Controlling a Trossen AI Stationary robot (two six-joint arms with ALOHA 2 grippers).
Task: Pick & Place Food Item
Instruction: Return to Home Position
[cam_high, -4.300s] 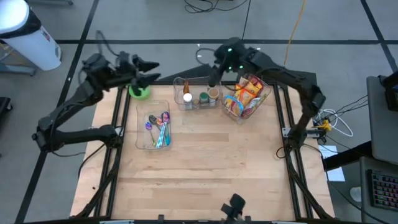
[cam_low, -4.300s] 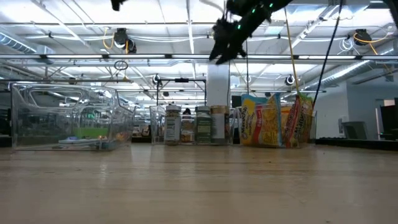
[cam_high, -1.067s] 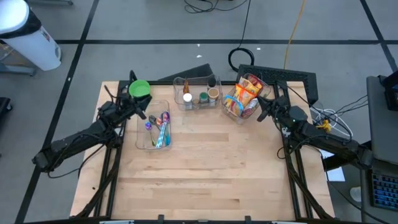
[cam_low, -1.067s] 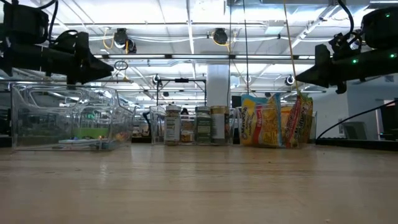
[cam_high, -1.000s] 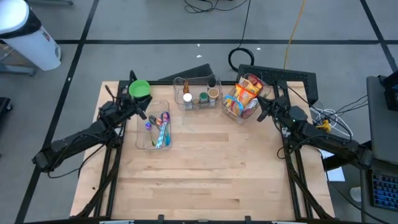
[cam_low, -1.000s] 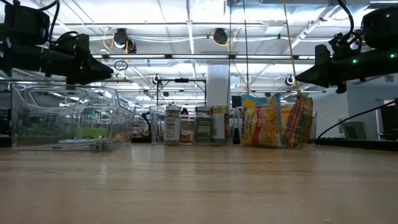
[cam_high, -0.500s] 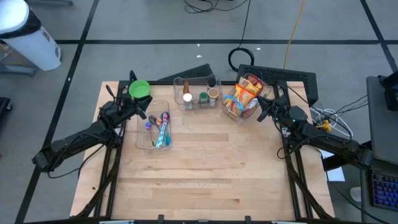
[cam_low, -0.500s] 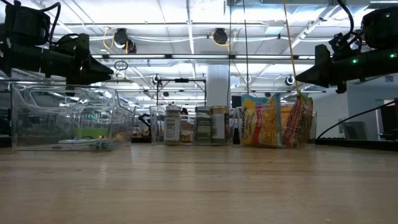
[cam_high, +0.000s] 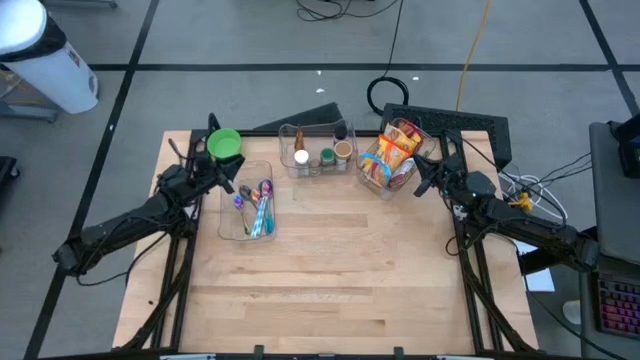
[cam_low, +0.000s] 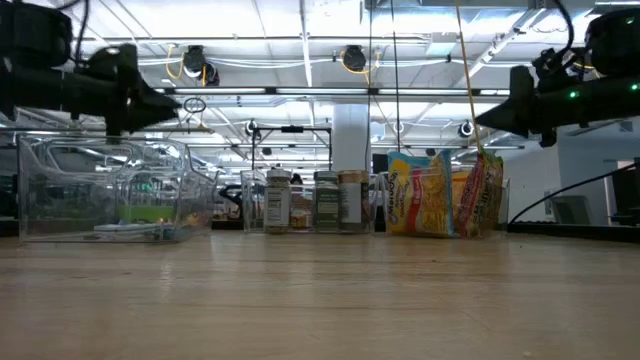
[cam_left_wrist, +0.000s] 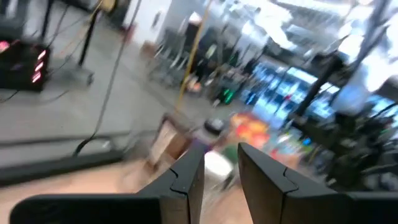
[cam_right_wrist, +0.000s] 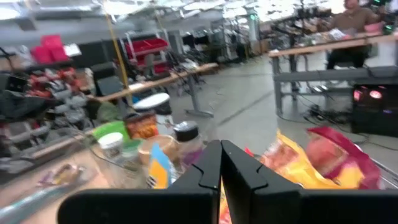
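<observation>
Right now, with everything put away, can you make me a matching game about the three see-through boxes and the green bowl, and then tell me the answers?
Things:
1. left clear bin
2. middle clear bin
3. right clear bin
4. green bowl

What goes with each:
a. holds noodle packs
b. stands on the table, outside every bin, at the far left corner
c. holds spoons
d. holds spice bottles

Pairs: 1-c, 2-d, 3-a, 4-b.
</observation>
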